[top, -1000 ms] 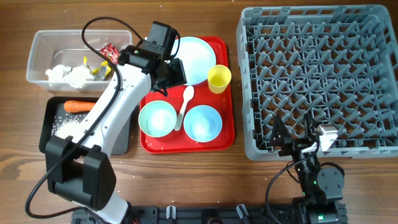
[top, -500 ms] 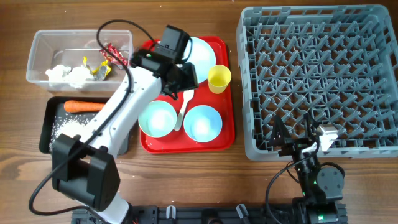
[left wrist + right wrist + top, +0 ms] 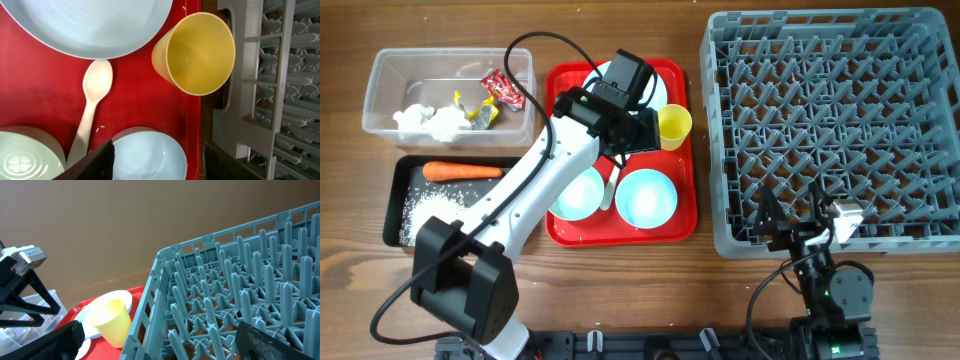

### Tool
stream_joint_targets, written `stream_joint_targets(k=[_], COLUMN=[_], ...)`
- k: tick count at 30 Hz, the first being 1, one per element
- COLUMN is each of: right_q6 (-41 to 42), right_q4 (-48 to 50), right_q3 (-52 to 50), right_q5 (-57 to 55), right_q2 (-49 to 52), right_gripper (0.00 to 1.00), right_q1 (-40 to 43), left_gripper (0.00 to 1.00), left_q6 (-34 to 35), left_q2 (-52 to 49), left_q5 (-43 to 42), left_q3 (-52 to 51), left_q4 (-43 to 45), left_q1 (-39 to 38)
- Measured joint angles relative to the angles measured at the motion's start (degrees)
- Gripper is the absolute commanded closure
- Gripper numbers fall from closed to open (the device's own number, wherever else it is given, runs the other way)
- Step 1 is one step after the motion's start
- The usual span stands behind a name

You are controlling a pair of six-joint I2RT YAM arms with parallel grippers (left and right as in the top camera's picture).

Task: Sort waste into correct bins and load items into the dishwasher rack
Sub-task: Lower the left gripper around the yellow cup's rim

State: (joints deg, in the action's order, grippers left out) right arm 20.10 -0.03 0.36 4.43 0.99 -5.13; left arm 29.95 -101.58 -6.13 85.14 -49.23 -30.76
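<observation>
Small yellow cup (upright, empty), left pincer released, right pincer released too.

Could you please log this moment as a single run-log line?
left claw: open, empty, above red tray near yellow cup | right claw: open, empty, at dishwasher rack front edge | dishes loaded: none

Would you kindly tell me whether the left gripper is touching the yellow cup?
Apart. The left wrist view shows bare red tray between the yellow cup and the left gripper.
</observation>
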Motion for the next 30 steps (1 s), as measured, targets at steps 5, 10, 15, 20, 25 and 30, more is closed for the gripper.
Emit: stream_joint_targets(k=[5,10,15,20,25,30], right_q6=[0.0,0.0,0.0,0.0,0.0,0.0], right_q4=[0.0,0.0,0.0,0.0,0.0,0.0], right_q3=[0.0,0.0,0.0,0.0,0.0,0.0], right_q5=[0.0,0.0,0.0,0.0,0.0,0.0], right_q2=[0.0,0.0,0.0,0.0,0.0,0.0], right_gripper=[0.0,0.0,0.0,0.0,0.0,0.0], right_q1=[0.0,0.0,0.0,0.0,0.0,0.0], left_gripper=[0.51,0.5,0.47,0.53,0.65,0.72], left_q6=[0.22,0.22,0.24,0.39,0.59,0.74], left_q2=[0.0,0.0,0.0,-0.02,-0.02,0.0], left_q5=[-0.02,-0.02,-0.02,-0.02,-0.02,-0.02], left_q3=[0.0,0.0,0.0,0.0,0.0,0.0], left_q4=[0.17,0.11,1.68,3.04,3.04,3.45], left_q1=[0.0,-0.68,-2.51,-3.72,-3.41,-1.77])
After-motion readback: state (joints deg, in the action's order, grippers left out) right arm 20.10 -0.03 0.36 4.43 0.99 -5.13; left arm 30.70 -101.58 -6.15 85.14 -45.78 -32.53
